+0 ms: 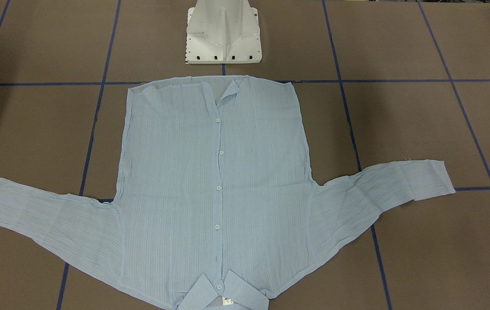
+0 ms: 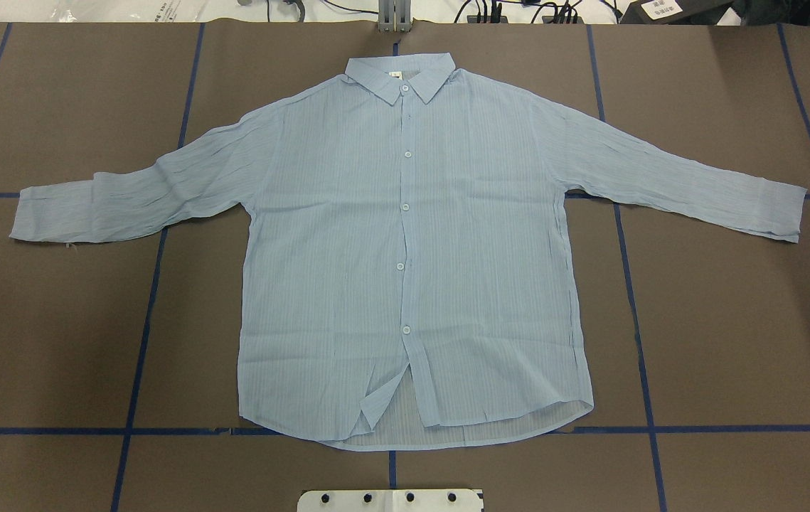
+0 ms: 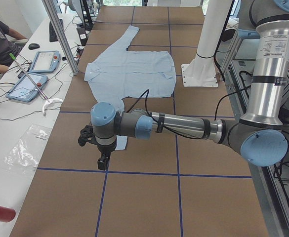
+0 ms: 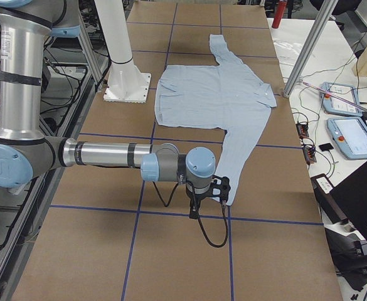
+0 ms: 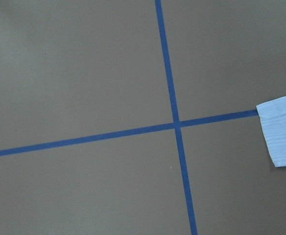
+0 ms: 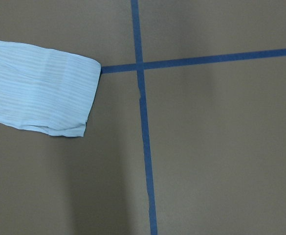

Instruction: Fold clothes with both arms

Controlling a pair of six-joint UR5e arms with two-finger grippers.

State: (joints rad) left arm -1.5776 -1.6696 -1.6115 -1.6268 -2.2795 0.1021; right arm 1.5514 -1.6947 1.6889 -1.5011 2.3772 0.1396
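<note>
Two grippers, one shirt, and neither touches it. The shirt lies flat and front-up on the table, buttoned. Its collar is on the side away from the pedestal, its hem is just short of it, and its sleeves are spread out to either side.

The left gripper hangs over bare table just beyond the left cuff. In its wrist view the cuff only shows at the right edge, so the cloth lies to one side of the jaws, not under them. The right gripper mirrors this, with the right cuff off to the left of its wrist view. Each gripper shows only in a side view, so I cannot tell whether either pair of jaws is apart or together.

Each sleeve's long axis runs from its cuff away from the jaws toward the shirt's body, slanting slightly toward the collar side. I judge each arm well placed for its own sleeve: the left is nearer the left cuff and the right nearer the right cuff. For either gripper, the first move would be a short traverse inward along that axis before it comes down.

Room is generous. Beneath and around both grippers there is only brown table crossed by blue tape lines, and nothing stands between jaws and cuffs. The thin fabric lies flat against the table, so catching a single layer at a cuff edge looks to be the delicate part.
</note>
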